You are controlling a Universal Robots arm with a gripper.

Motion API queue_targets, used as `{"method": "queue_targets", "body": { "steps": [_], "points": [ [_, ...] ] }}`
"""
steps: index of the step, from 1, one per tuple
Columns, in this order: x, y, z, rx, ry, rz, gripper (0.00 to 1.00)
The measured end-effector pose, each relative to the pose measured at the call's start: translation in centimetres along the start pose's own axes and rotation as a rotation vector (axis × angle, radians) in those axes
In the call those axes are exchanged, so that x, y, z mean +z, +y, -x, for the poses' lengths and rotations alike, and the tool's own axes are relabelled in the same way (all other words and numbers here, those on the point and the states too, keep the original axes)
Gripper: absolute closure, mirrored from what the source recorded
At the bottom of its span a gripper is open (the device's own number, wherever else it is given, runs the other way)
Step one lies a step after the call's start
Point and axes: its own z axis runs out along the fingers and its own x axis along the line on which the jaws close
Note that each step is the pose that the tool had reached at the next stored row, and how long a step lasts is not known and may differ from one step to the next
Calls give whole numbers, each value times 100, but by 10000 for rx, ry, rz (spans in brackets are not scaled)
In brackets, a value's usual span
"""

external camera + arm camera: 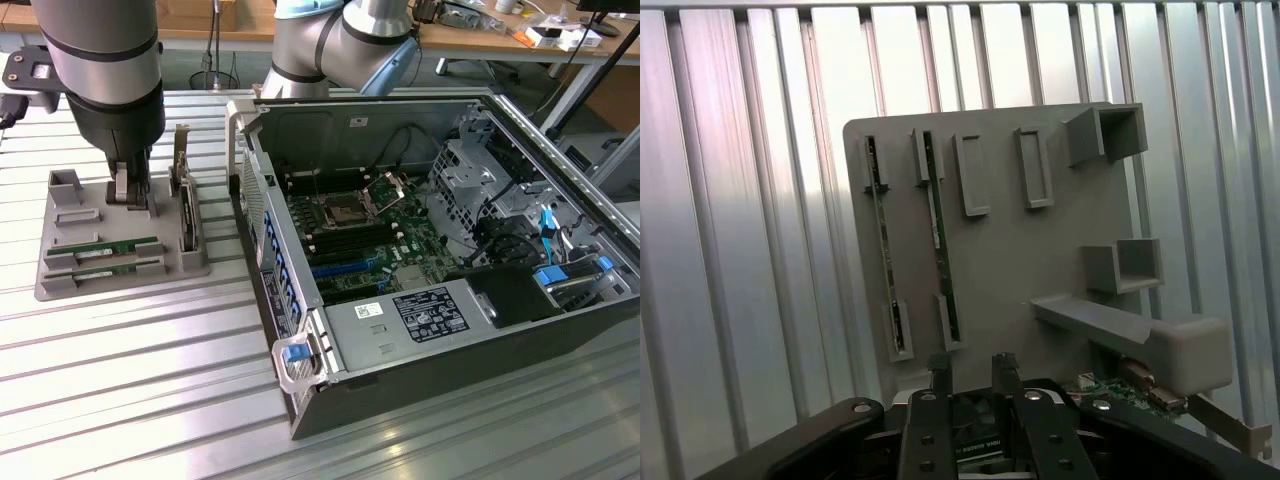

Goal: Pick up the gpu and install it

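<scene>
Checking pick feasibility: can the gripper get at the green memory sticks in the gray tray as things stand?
Probably yes. The gripper hangs open over the tray, and both memory sticks lie uncovered in their slots.

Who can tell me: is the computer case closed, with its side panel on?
No. The case lies open, with its motherboard plainly exposed.
</scene>
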Motion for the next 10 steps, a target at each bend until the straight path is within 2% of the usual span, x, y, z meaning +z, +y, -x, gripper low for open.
{"method": "queue_targets", "body": {
  "steps": [4,10],
  "points": [
    [8,0,-3,-1,-30,4,70],
    [34,-1,-10,-4,-111,15,70]
  ]
}}
